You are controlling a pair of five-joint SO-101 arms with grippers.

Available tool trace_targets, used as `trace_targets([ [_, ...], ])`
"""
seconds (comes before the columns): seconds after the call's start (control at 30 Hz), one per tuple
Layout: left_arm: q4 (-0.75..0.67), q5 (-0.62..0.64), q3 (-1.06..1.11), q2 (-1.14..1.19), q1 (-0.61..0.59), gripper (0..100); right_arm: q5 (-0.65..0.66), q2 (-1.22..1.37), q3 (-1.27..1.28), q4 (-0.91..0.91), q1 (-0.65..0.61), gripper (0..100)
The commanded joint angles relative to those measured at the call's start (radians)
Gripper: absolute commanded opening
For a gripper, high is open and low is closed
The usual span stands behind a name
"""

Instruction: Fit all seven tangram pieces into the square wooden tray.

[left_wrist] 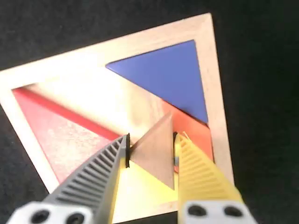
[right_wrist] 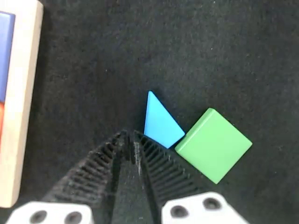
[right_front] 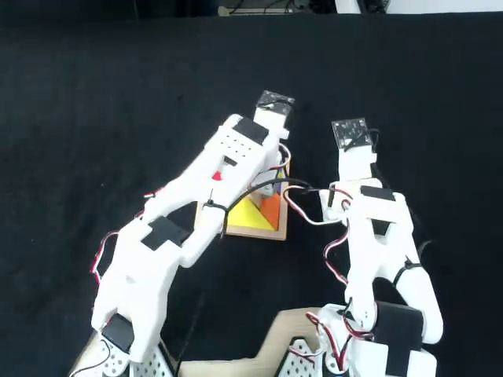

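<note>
From above, the left arm (right_front: 196, 196) leans over the square wooden tray (right_front: 255, 232), which sits on the black cloth surface (right_front: 94, 94). A yellow piece (right_front: 250, 216) and an orange piece (right_front: 269, 210) show in the tray under the arm. The right arm (right_front: 377, 228) stands just beside the tray.

From the left wrist, the left end effector (left_wrist: 151, 136) pinches a brownish triangle (left_wrist: 154, 154) between its grey and yellow fingers. The triangle hangs tilted over the tray. A big blue triangle (left_wrist: 173, 74) and a big red triangle (left_wrist: 60, 135) already lie flat inside. Between them is a patch of bare wood (left_wrist: 103, 98), pale and shiny.

The step now looks like putting this triangle in. To do it well, I think the arm should turn the piece until its edges line up with its neighbours. Then it should go down slowly and lay the piece flat before letting go. The pieces look hard, smooth and flat, with sharp corners, so one could catch on an edge and end up resting on top. The fingers have little ridges, which should help stop slipping.

From the right wrist, the right end effector (right_wrist: 130, 137) is pressed almost shut and holds nothing. It hangs close to a small light blue triangle (right_wrist: 159, 121). Touching that triangle is a thick green square (right_wrist: 214, 144). Both lie on the fuzzy black cloth, outside the tray, so they are yet to go in.
</note>
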Motion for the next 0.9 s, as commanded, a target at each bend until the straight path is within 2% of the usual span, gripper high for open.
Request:
trace_targets([
  [0.0, 0.003, 0.038, -0.067, -0.011, 0.007, 8, -0.003, 0.004, -0.021, -0.020, 0.011, 1.1],
  [0.27, 0.006, 0.133, -0.065, -0.011, 0.005, 9, -0.003, 0.004, -0.019, -0.023, 0.011, 1.1],
  [0.37, 0.009, 0.158, -0.065, -0.011, 0.007, 15, -0.003, 0.004, -0.018, -0.023, 0.011, 1.1],
  [0.47, 0.014, 0.157, -0.059, -0.011, 0.007, 20, -0.003, 0.004, -0.018, -0.025, 0.011, 1.1],
  [0.73, 0.017, 0.155, -0.048, -0.011, 0.001, 20, -0.003, 0.004, -0.018, -0.025, 0.011, 1.1],
  [0.87, 0.017, 0.115, -0.050, -0.014, -0.002, 20, -0.003, 0.004, -0.018, -0.025, 0.011, 1.1],
])
